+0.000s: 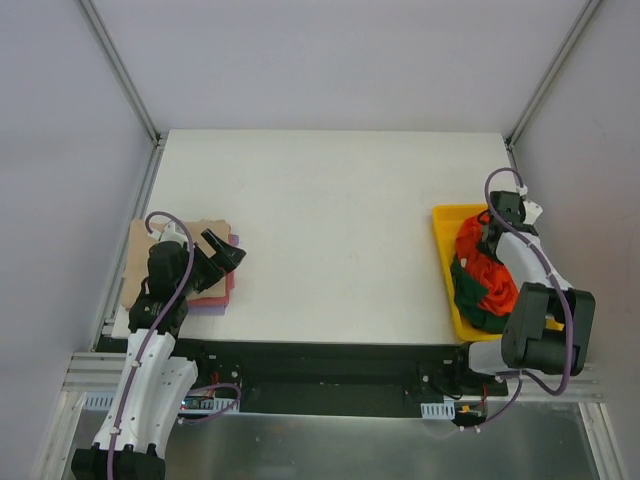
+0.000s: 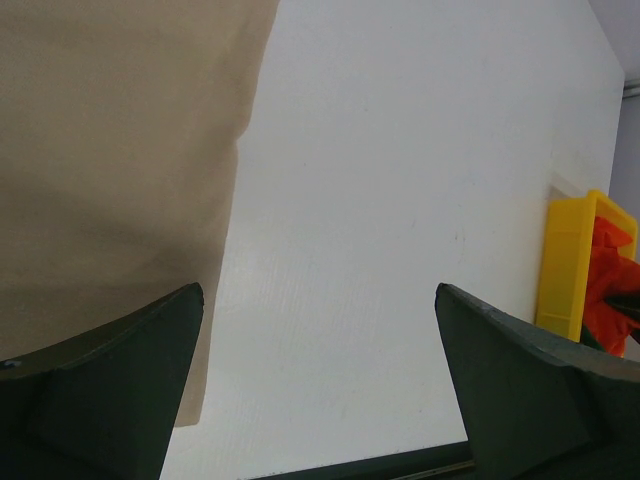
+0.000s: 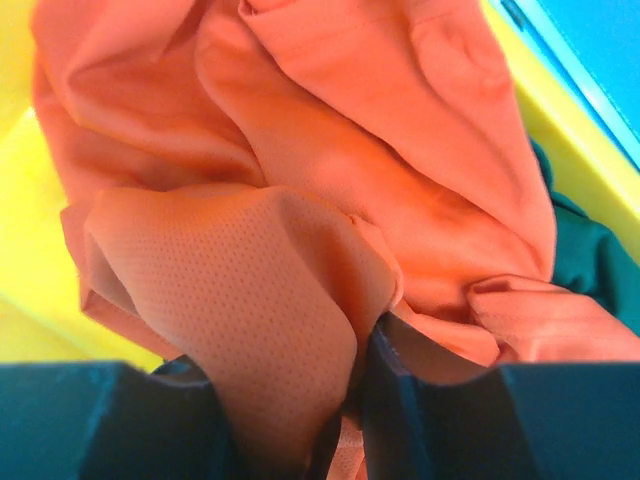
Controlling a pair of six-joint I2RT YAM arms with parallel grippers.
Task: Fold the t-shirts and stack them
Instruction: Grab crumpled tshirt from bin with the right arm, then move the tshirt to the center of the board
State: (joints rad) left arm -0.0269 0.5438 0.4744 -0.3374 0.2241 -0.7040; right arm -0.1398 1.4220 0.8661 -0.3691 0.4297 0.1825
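Pinching crumpled bright orange-red cloth t-shirt (image 3: 250, 290) directly between clenched right jaws; well apart from released left jaws.

One yellow tray (image 1: 446, 222) holds two t-shirts: orange-red shirt (image 1: 470, 242), dark green shirt (image 1: 467, 300). Well left of the tray lie three more: tan shirt (image 1: 138, 262), pink shirt (image 1: 226, 290), lavender shirt (image 1: 205, 309).
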